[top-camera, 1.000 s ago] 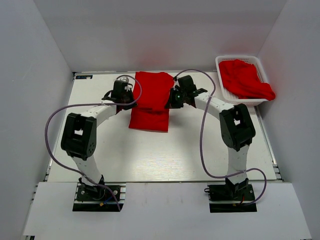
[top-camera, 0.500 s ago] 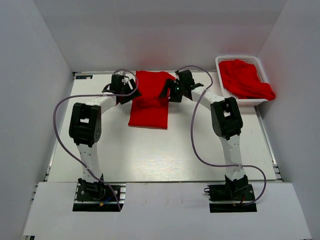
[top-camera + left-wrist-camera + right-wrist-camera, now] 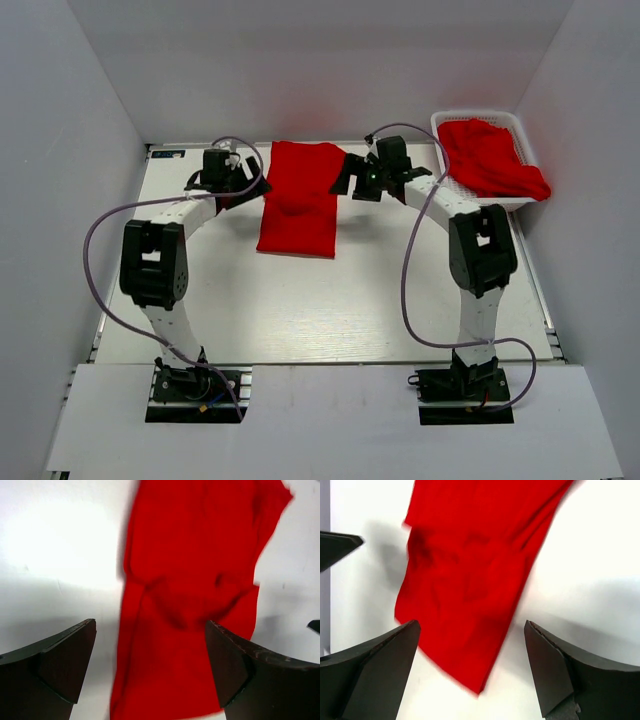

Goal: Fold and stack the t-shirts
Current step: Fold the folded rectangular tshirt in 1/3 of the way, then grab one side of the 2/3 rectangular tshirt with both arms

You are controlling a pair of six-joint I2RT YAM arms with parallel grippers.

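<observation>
Between both hands (image 3: 248, 188) (image 3: 347, 183) (spread wide), t-shirt (image 3: 298, 205)

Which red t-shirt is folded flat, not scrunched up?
The t-shirt in the middle of the table lies folded flat; the other t-shirt sits crumpled in the white basket at the far right.

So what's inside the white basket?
In the basket, red t-shirt fabric lies crumpled, spilling over the front right rim. Whatever lies beneath it, including the basket floor, is covered.
</observation>
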